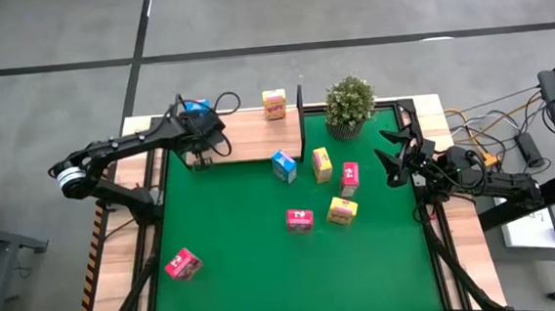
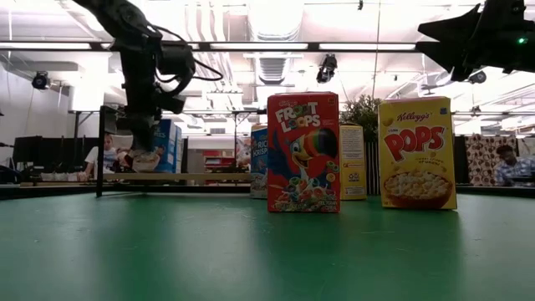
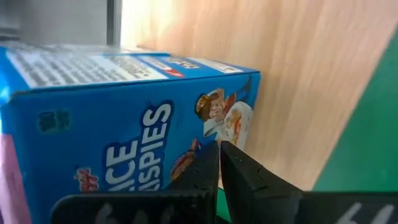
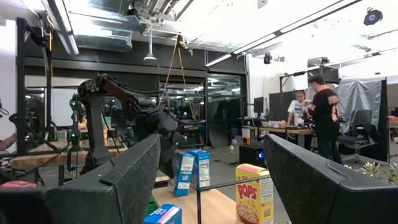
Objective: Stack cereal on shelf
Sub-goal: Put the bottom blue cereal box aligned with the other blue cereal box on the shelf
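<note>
Cereal boxes [image 1: 321, 164] mid-desk stand nearer the released right claw [image 1: 396, 157]; left claw [image 1: 199, 153], clenched empty, hangs over the shelf [image 1: 247, 133].

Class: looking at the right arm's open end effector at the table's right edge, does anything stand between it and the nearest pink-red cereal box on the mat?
Nothing visible does. The right end effector, open, hangs over the green mat, and the pink-red cereal box stands just beside it across bare mat. The potted plant sits farther back, off that line.
</note>
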Robot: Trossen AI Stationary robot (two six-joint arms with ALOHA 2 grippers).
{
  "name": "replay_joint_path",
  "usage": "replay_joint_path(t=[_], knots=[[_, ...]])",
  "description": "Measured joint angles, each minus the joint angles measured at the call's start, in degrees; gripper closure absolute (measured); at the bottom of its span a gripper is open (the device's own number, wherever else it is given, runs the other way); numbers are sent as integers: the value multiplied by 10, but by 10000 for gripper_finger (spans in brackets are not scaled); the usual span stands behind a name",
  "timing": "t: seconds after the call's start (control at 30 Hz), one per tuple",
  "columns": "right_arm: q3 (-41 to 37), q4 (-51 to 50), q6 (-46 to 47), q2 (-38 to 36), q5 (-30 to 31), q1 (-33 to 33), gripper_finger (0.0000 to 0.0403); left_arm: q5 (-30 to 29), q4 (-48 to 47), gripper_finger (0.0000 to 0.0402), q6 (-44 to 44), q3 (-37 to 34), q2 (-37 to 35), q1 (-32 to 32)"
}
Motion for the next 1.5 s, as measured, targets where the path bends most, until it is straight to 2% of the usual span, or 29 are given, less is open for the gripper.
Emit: replay_joint_path(t=[0.27, 0.53, 1.07, 1.2, 1.27, 1.4, 1.5], knots=[[0, 0, 0, 0, 0, 0, 129, 2, -9, 402, -14, 0, 0, 7], [0, 0, 0, 0, 0, 0, 129, 90, -12, 402, -57, 29, -5, -10], [0, 0, 0, 0, 0, 0, 129, 76, 6, 402, -51, 62, -12, -31], [0, 0, -1, 0, 0, 0, 129, 79, -19, 402, -44, 108, -31, -42], [0, 0, -1, 0, 0, 0, 129, 98, -46, 402, -26, 144, -44, -44], [0, 0, -2, 0, 0, 0, 129, 110, -132, 400, -2, 222, -54, -38], [0, 0, -1, 0, 0, 0, 129, 109, -198, 380, 8, 267, -46, -15]])
